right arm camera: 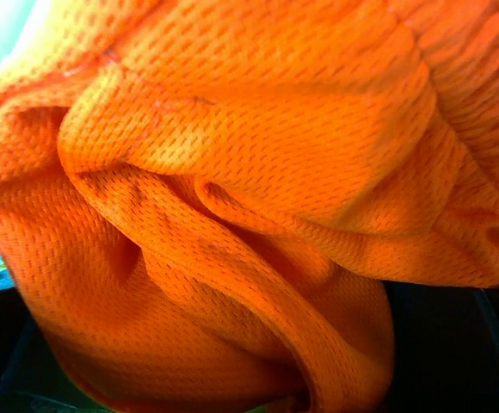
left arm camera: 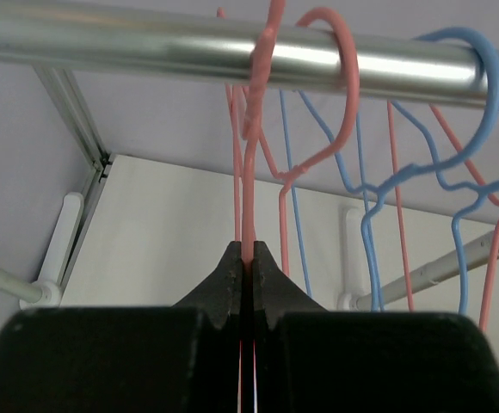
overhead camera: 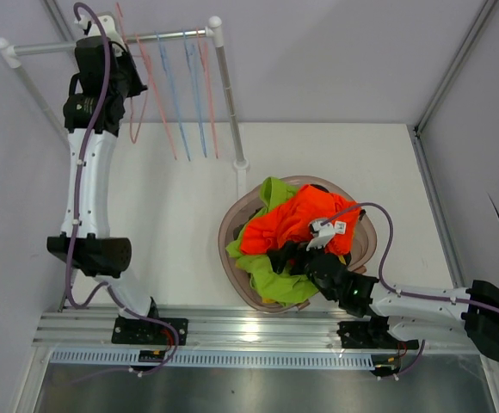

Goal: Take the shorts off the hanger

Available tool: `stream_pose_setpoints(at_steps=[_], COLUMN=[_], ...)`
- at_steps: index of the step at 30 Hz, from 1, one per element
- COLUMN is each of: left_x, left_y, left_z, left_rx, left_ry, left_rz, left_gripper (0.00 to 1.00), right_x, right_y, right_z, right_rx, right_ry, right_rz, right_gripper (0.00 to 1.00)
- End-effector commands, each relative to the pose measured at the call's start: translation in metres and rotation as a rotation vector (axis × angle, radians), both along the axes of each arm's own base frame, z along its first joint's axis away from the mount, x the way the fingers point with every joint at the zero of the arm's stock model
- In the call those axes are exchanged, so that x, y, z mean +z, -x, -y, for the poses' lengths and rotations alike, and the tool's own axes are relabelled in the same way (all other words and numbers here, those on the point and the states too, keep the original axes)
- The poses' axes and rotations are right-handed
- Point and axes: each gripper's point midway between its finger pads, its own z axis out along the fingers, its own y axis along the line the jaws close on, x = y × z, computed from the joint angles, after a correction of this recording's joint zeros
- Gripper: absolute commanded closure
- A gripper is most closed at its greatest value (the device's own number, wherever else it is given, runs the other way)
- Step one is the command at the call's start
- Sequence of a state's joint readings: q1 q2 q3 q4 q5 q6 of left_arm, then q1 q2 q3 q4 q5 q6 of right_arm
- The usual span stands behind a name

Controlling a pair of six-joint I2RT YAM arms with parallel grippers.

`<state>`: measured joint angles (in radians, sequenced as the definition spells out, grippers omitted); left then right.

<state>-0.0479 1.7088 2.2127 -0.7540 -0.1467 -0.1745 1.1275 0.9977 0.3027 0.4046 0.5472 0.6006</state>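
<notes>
orange shorts (overhead camera: 297, 219) topmost in basket (overhead camera: 228, 234) by desk's near edge | right gripper (overhead camera: 308, 260) touching their near side, grip can't tell | left gripper (left arm camera: 248, 255) clenched on pink hanger (left arm camera: 249, 172)

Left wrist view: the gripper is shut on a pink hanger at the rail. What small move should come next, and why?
Probably open the left gripper and let the pink hanger go: it looks bare, and the orange shorts already lie atop the pile in the basket.
</notes>
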Motion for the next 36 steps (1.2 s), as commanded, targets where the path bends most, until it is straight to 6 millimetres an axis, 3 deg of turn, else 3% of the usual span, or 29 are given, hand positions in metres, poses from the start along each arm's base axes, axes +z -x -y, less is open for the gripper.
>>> stream_pose_setpoints(at_steps=[1,6,8,12,13,14,20,25,29,30,32,33,34,35,36], left_x=[0.033,0.004,-0.015,-0.030,-0.029,-0.031,-0.031,-0.006,0.018,0.017,0.040,0.036,0.051,0.050,0.055], left_y=[-0.013,-0.029,-0.033,-0.032,-0.032,-0.031,-0.027,-0.001,0.031,0.038,0.065,0.073,0.093,0.101,0.111], left_z=[-0.002,-0.004,-0.005,-0.005,-0.004,-0.004,-0.006,-0.006,-0.007,-0.006,-0.004,-0.002,0.000,0.003,0.004], left_rx=[-0.004,0.008,0.017,0.019,0.018,0.017,0.005,-0.001,-0.004,-0.006,-0.021,-0.029,-0.037,-0.056,-0.064], left_ry=[-0.002,0.012,0.021,0.039,0.042,0.044,0.058,0.052,0.047,0.048,0.060,0.064,0.072,0.079,0.083], left_rz=[0.100,0.042,0.005,-0.023,-0.020,-0.025,-0.035,0.000,0.049,0.044,0.100,0.092,0.133,0.133,0.148], left_gripper=[1.00,1.00,1.00,0.95,0.93,0.81,0.52,0.23,0.12,0.11,0.09,0.08,0.07,0.06,0.05], right_x=[-0.034,-0.033,-0.033,-0.034,-0.034,-0.034,-0.033,-0.033,-0.023,-0.019,-0.015,0.014,0.030,0.038,0.074], right_y=[0.007,0.009,0.009,0.009,0.009,0.009,0.009,0.009,0.005,0.005,0.004,0.006,0.002,0.003,0.002], right_z=[0.007,0.006,0.008,0.008,0.008,0.008,0.010,0.009,0.006,0.005,0.010,0.000,0.004,0.009,0.006], right_rx=[0.029,0.039,0.036,0.037,0.037,0.035,0.031,0.028,0.026,0.028,0.004,0.011,-0.030,-0.041,-0.056], right_ry=[0.102,0.092,0.089,0.089,0.090,0.088,0.082,0.089,0.109,0.119,0.184,0.151,0.157,0.201,0.165], right_rz=[-0.057,-0.048,-0.046,-0.049,-0.049,-0.049,-0.049,-0.046,-0.035,-0.034,-0.032,0.002,0.029,0.039,0.067], right_gripper=[0.01,0.01,0.01,0.01,0.01,0.01,0.01,0.00,0.01,0.01,0.01,0.01,0.00,0.01,0.01])
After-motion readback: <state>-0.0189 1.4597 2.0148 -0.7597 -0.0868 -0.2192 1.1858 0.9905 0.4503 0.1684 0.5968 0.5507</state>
